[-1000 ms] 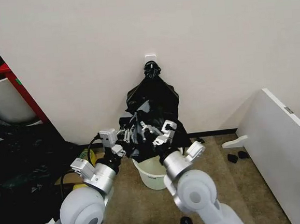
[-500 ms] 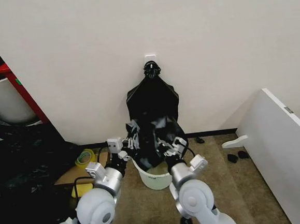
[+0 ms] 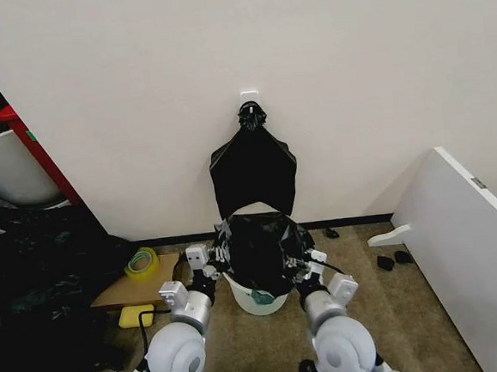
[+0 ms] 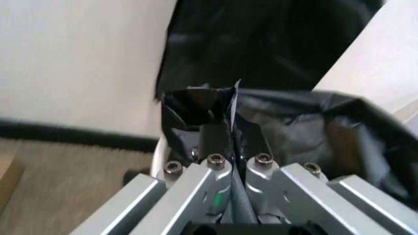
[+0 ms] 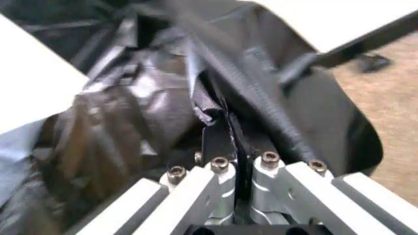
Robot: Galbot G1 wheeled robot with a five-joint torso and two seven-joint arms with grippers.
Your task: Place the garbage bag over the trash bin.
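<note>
Your left gripper [image 3: 213, 259] and right gripper [image 3: 299, 257] pinch the thin, shiny black garbage bag [image 3: 258, 250] over the round cream-white plastic trash bin [image 3: 259, 300] — next, you pull it down past the rim.

Garbage bag [image 3: 258, 250]: glossy black plastic, spread over the top of the trash bin [image 3: 262, 300], whose cream-white lower wall showed beneath it. Left gripper [image 3: 215, 256]: at the bag's left edge. Right gripper [image 3: 295, 258]: at its right edge. Bunch of black bags [image 3: 253, 173]: hung flat on the wall behind, from a white hook [image 3: 249, 95]. Floor [image 3: 396, 312]: brown carpet.
</note>
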